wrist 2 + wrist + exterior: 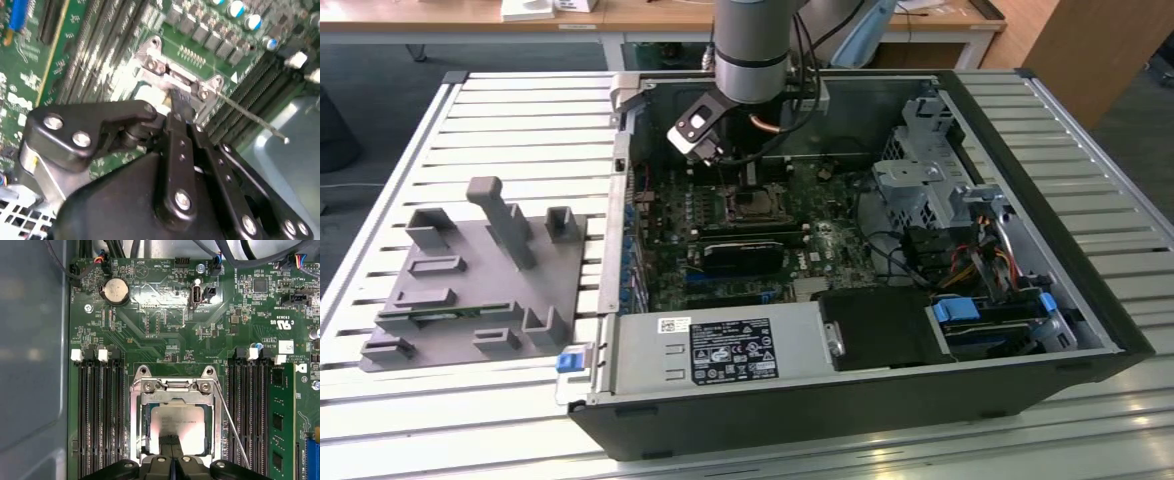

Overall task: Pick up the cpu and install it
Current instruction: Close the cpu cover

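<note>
The cpu (178, 423), a silvery square chip with a pale rim, lies flat inside the open metal-framed socket (142, 405) on the green motherboard. My gripper (170, 441) stands directly over the chip's edge, its two black fingers pressed together with nothing between them; whether the tips touch the chip I cannot tell. In the second wrist view the black fingers (178, 107) reach down to the socket frame (155, 65), with a pale patch of the cpu (146, 94) beside them. In the exterior view the gripper (736, 172) hangs inside the open computer case, just above the socket (750, 205).
The socket's thin wire lever (232, 425) stands raised beside the frame. Memory slots flank the socket, with a green memory stick (280, 425) in one. A grey tray (467, 290) with upright fixtures sits at the exterior view's left. The case walls (1067, 250), drive cage and cables surround the board.
</note>
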### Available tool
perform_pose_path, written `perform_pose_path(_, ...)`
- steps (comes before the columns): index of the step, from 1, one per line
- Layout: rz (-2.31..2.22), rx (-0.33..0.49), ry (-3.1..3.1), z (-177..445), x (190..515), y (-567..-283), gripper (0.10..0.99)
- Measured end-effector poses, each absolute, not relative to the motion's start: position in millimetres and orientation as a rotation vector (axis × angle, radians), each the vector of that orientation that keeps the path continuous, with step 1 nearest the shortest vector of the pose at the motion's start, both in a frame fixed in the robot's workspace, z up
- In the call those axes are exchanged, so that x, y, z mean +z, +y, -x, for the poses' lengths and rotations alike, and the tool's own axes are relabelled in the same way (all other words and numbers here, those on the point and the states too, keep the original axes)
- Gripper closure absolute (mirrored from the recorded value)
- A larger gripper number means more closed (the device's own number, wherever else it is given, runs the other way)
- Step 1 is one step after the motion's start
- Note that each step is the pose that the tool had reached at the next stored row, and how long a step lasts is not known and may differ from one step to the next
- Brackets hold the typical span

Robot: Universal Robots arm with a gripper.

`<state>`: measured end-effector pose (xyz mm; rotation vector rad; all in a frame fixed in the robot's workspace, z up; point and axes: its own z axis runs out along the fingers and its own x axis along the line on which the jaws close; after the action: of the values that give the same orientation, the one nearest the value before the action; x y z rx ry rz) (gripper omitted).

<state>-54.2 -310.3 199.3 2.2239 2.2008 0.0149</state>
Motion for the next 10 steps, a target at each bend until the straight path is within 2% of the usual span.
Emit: perform_pose_path(10, -2.224, 0.015, 2.201, 53.1, 206.8, -310.2, 0.980)
